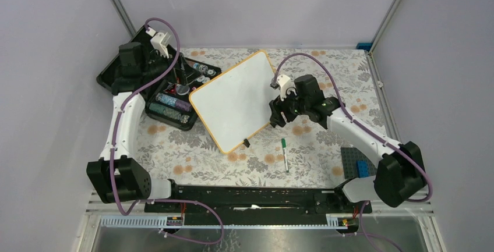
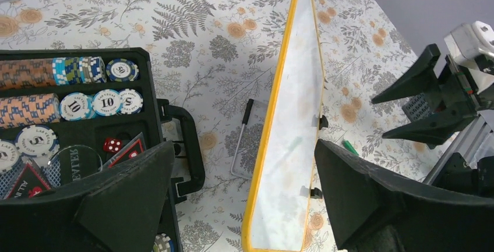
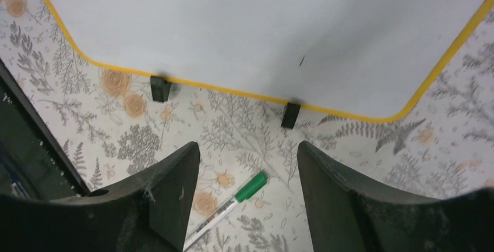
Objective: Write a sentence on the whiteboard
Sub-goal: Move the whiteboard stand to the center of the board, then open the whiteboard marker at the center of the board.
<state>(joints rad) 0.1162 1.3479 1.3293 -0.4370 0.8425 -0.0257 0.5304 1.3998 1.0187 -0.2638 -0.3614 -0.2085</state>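
1. The whiteboard (image 1: 233, 102) sits at the middle of the table (image 1: 192, 153).
2. An open case (image 1: 113, 77) sits just left of it, at the far left, with chips (image 1: 172, 102) in its compartments.
3. A pen (image 1: 284, 154) lies on the table nearer than the whiteboard, apart from it.
4. The right gripper (image 1: 278, 113) hangs just right of the whiteboard, farther back than the pen.
5. A studded plate (image 1: 355, 160) lies at the near right.

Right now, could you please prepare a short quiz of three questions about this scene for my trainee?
1. True or false: the whiteboard already carries a green sentence.
2. Where is the green-capped marker? A) clamped in the right gripper B) lying free on the flowered tablecloth C) among the poker chips
3. Fill in: the left gripper hangs open over the black ___ of poker chips.
Key: 1 false; 2 B; 3 case.
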